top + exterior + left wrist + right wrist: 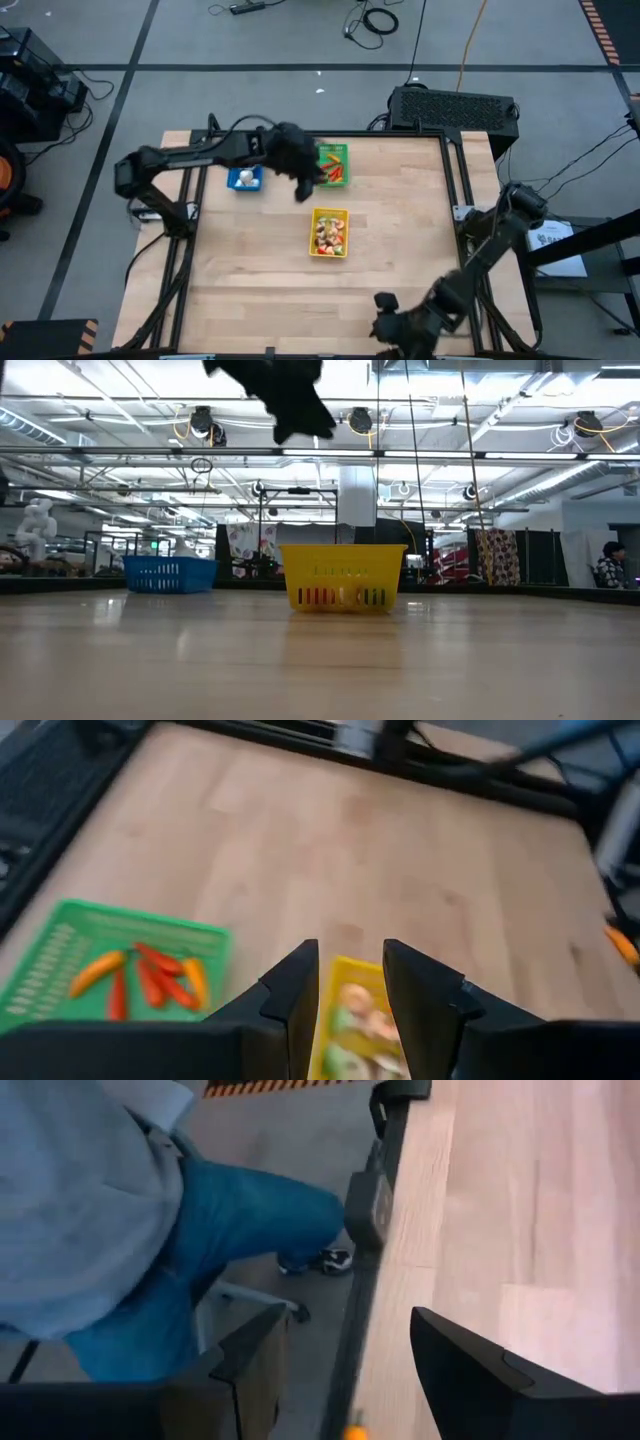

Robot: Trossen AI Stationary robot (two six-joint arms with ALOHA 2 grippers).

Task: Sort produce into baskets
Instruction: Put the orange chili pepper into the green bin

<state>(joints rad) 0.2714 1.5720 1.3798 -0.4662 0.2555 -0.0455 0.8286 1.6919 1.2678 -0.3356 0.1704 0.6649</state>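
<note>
Three baskets stand on the wooden table. The blue basket [244, 178] at the far left holds white bulbs, and the green basket [332, 163] holds red and orange chili peppers. The yellow basket [329, 232] in the middle holds mixed produce [355, 1015]. My left gripper [350, 955] hangs open in the air between the blue and green baskets, above and just beyond the yellow one, with nothing between its fingers. My right gripper [350, 1320] stands open over the table's near edge at the right, holding nothing.
A seated person in jeans and a grey top [120, 1230] is beside the table's edge near my right gripper. A black box [455, 108] sits beyond the far edge. Bare wood [240, 280] spreads around the yellow basket.
</note>
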